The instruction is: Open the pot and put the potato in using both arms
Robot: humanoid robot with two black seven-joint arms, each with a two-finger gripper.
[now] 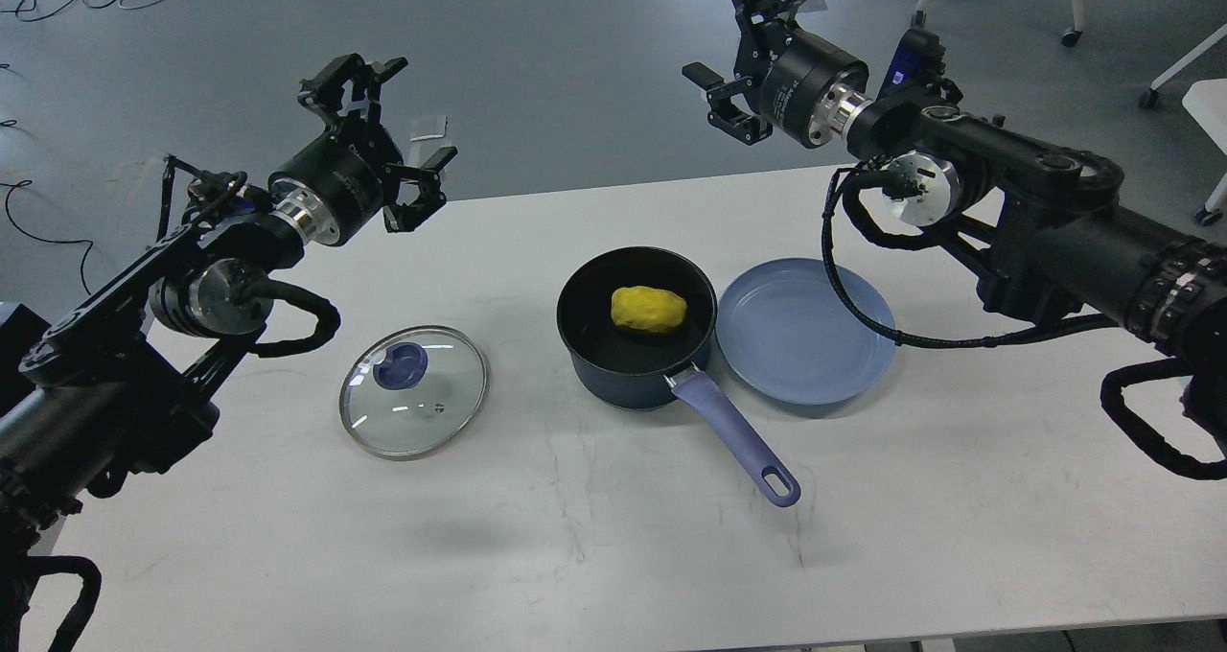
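Observation:
The dark navy pot (594, 374) stands uncovered at the table's middle, its lavender handle (738, 436) pointing to the front right. The yellow potato (649, 309) lies inside it on the black bottom. The glass lid (414, 391) with its purple knob lies flat on the table to the pot's left. My left gripper (420, 110) is open and empty, raised above the table's back left, well away from the lid. My right gripper (698, 21) is open and empty, held high beyond the table's far edge, behind the pot.
A flat light-blue plate (805, 331) lies right beside the pot, touching or nearly touching it. The white table (613, 556) ends just behind the pot. Beyond it is grey floor with cables and chair legs.

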